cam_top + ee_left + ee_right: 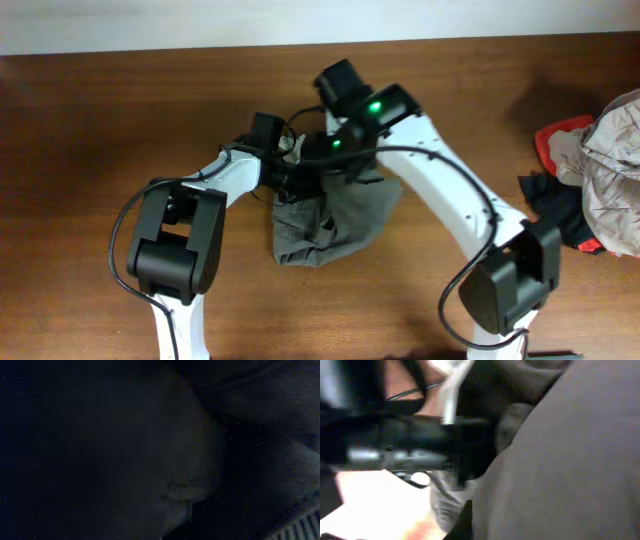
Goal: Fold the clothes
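your left hand (290,178) is clamped tight at the top edge of the grey-olive shorts (340,225), its camera smothered in dark cloth. your right hand (320,150) is pinched closed well above it. can't tell what either grips. the shorts are crumpled and partly lifted off the table (100,120), with the clothes heap (600,170) well to their right.

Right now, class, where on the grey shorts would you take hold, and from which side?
Probably the near edge of the shorts, coming in from the robot's side: it lies exposed on the table, whereas the far part is bunched up and covered.
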You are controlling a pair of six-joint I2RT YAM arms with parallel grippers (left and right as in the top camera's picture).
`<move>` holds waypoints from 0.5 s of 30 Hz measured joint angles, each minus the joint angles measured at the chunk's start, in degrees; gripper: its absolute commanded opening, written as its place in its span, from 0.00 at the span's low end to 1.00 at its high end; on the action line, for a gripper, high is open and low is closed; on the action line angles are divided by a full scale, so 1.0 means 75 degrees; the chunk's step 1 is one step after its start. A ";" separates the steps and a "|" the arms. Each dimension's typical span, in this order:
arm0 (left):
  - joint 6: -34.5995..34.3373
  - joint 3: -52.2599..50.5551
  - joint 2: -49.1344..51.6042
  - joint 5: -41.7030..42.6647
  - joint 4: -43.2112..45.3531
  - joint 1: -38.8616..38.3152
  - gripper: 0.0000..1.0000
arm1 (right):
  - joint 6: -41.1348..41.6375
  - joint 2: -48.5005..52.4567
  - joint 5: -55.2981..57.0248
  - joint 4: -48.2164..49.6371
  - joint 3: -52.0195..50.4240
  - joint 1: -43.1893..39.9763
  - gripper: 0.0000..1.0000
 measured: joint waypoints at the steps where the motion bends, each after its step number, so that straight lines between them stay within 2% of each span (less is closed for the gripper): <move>1: -0.0038 0.0000 0.0015 0.0009 0.0009 0.0000 0.05 | 0.0152 0.0093 0.0047 0.0105 0.0000 0.0198 0.05; 5: -0.0099 -0.0006 0.0073 0.0020 0.0035 -0.0006 0.07 | 0.0600 0.0545 0.0085 0.0221 0.0017 0.0629 0.08; 15: 0.0219 0.0020 0.0128 0.0026 -0.0108 -0.0023 0.18 | 0.0813 0.0764 -0.0023 0.0146 0.0114 0.0688 0.08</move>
